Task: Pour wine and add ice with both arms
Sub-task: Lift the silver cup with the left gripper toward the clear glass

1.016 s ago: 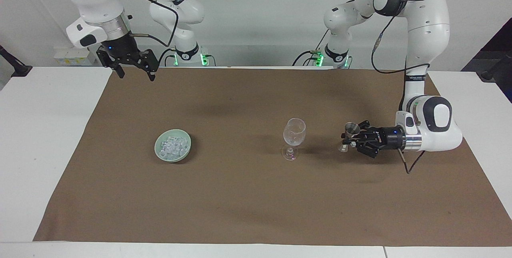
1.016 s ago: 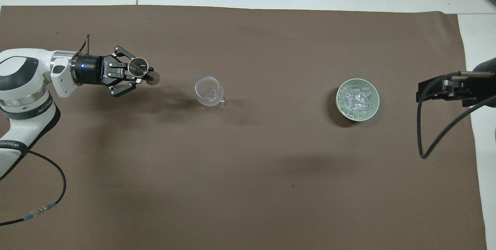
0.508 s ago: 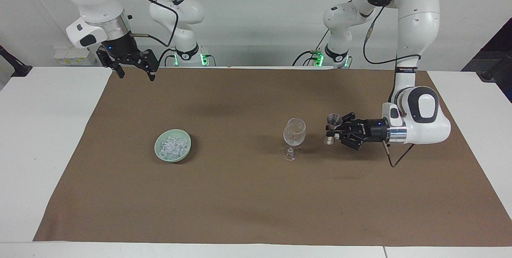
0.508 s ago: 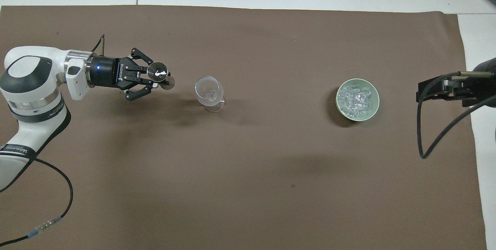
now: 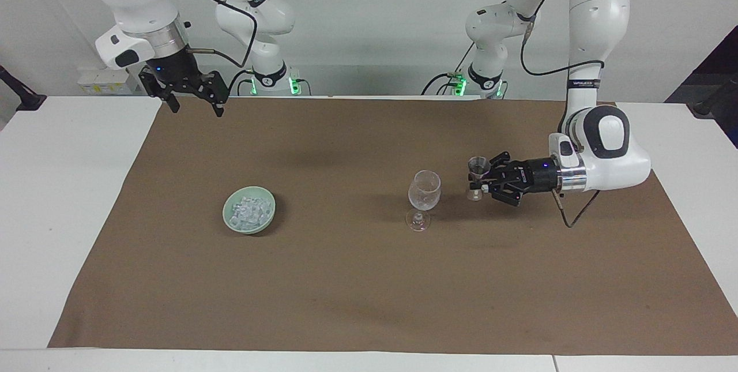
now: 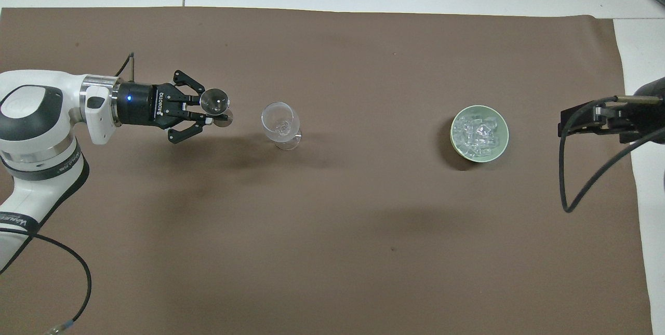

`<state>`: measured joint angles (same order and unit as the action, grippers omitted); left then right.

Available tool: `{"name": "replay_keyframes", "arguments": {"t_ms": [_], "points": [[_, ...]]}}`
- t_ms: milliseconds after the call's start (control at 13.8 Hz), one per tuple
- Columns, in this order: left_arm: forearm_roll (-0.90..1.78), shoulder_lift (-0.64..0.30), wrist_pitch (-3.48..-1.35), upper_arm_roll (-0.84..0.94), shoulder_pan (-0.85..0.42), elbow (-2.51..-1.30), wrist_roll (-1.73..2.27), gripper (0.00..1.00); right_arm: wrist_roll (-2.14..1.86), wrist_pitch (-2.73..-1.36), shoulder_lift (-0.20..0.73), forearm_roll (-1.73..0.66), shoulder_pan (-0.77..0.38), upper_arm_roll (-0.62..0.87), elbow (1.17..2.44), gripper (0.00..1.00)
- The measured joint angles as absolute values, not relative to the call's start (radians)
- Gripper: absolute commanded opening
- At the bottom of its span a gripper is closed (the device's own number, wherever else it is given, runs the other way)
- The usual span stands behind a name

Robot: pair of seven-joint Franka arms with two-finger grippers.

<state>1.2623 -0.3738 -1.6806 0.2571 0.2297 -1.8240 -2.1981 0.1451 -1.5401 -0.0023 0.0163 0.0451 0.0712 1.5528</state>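
— Since a second ago, what had moved?

— My left gripper (image 5: 476, 179) had carried the metal jigger (image 5: 478, 176) closer to the wine glass (image 5: 424, 199), and higher above the brown mat (image 5: 369, 280). It was clenched on the jigger's waist, holding it upright just beside the glass, not touching it.

— And your other one?

— My right gripper (image 5: 193, 105) had stayed put, waiting with fingers spread wide and holding nothing, over the mat's edge at the right arm's end of the desk (image 5: 52, 187).

— The ice?

— The ice (image 5: 249, 211) lay untouched in the pale green bowl (image 5: 230, 223), well apart from the glass.
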Motion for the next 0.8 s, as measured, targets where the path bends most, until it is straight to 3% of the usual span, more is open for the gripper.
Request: {"name": "replay_keyframes", "arguments": {"t_ms": [798], "points": [[1.236, -0.335, -1.747, 0.253, 0.2, -1.828, -2.16, 0.0, 0.145, -1.54, -0.002, 0.016, 0.045, 0.071, 1.553, 1.0]]}}
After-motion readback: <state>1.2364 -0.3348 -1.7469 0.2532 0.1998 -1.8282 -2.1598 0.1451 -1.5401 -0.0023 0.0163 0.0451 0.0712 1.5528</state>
